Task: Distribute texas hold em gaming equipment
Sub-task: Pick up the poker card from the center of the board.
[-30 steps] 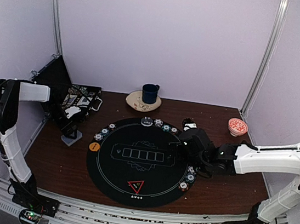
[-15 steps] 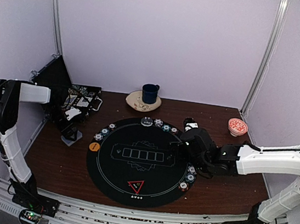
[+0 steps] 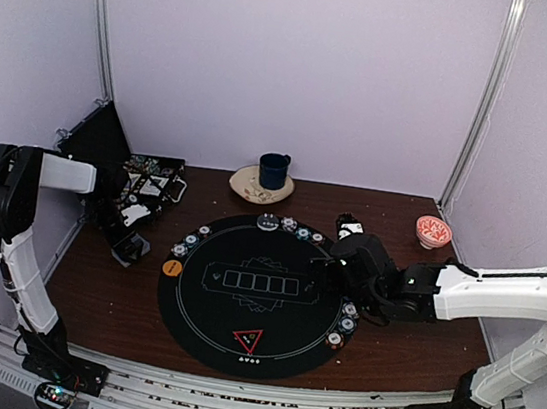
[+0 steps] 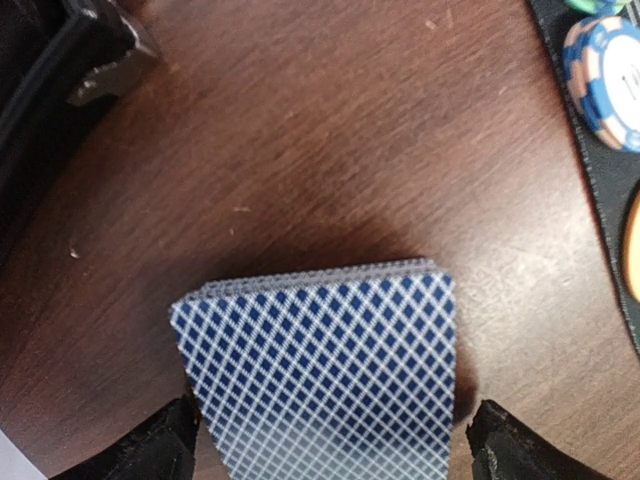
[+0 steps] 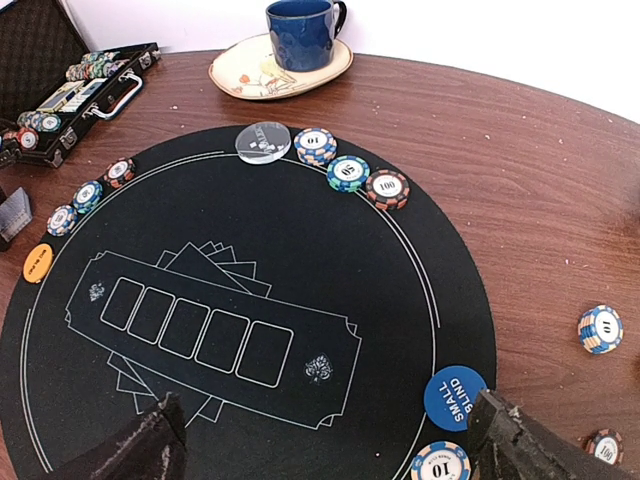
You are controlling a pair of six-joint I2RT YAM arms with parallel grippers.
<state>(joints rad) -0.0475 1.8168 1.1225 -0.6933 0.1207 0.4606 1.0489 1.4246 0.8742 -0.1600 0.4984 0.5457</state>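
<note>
Wood table, right fingers nudged right, splayed — left fingers splayed flanking cards

A deck of blue-lattice-backed playing cards lies on the brown wooden surface, its far edges slightly staggered. Two dark fingers stand spread wide, one at each near corner of the deck. Far left of the deck is a black case with a metal corner fitting. Far right of it, a black mat carries a blue-and-peach striped chip and an orange disc's edge
</note>
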